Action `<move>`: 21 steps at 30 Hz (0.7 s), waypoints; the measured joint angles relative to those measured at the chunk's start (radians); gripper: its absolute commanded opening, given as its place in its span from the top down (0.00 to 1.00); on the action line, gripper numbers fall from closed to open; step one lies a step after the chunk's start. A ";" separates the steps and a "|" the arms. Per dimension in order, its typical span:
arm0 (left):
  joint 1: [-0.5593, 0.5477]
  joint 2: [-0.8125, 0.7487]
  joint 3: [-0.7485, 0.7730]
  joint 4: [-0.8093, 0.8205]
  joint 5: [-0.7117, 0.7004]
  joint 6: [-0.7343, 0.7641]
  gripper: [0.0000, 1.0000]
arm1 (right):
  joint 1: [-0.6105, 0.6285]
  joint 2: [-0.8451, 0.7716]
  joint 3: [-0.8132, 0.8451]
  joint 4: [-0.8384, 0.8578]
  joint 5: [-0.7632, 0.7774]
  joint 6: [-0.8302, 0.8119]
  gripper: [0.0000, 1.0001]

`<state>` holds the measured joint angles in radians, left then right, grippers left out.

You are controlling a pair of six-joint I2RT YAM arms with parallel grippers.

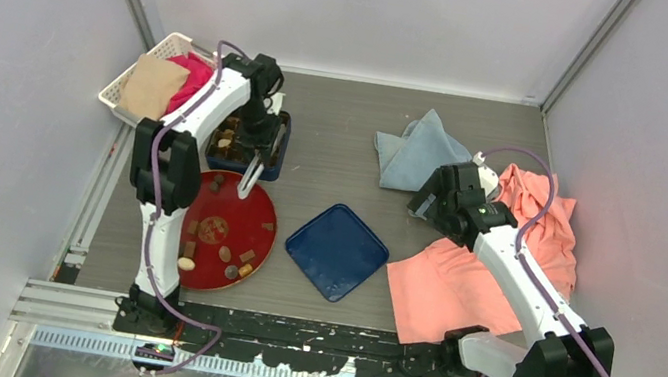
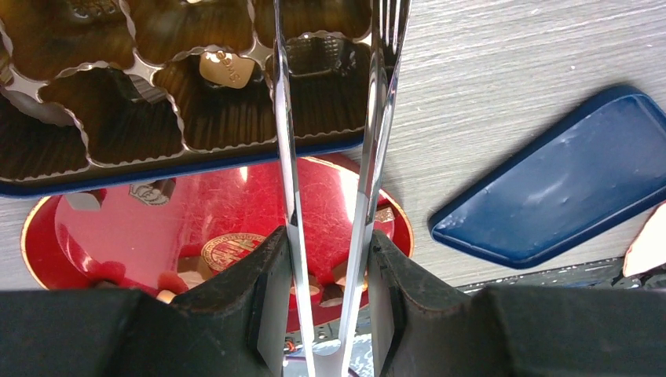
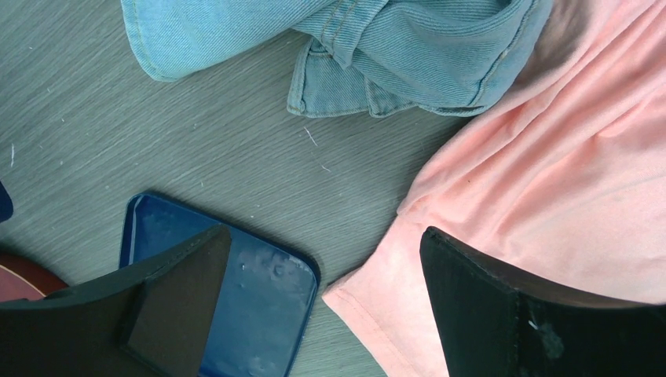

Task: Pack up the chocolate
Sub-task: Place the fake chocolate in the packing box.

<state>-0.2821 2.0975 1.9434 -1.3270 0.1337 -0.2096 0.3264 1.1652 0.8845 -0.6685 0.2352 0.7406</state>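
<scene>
Mostly, the red plate (image 1: 250, 211) at lower left holds the chocolate (image 1: 225, 253), a few pieces in the blue tray (image 1: 281, 150) above: brown, tan, cream bites. Left gripper (image 2: 328, 259) clamps tongs (image 2: 378, 118); right gripper (image 3: 326, 263) spread apart.

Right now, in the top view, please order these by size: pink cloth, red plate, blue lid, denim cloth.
Largest: pink cloth.
Then: red plate.
Last: blue lid and denim cloth, which look about alike, so I do not rank them.
</scene>
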 measured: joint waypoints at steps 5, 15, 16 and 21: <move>0.002 0.014 0.000 0.002 -0.018 -0.005 0.83 | 0.000 0.000 0.000 0.000 0.000 -0.001 0.04; 0.008 0.041 0.008 0.002 -0.018 -0.014 0.76 | 0.000 -0.001 0.000 -0.003 0.003 0.000 0.04; 0.008 0.041 0.008 0.002 -0.018 -0.014 0.74 | 0.000 -0.001 0.000 -0.004 0.003 0.000 0.04; 0.008 0.041 0.011 0.001 -0.019 -0.014 0.68 | 0.000 -0.002 0.000 -0.006 0.003 0.000 0.04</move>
<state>-0.2745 2.1384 1.9545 -1.3258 0.1146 -0.2241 0.3264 1.1629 0.8845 -0.6743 0.2382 0.7403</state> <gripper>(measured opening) 0.369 0.960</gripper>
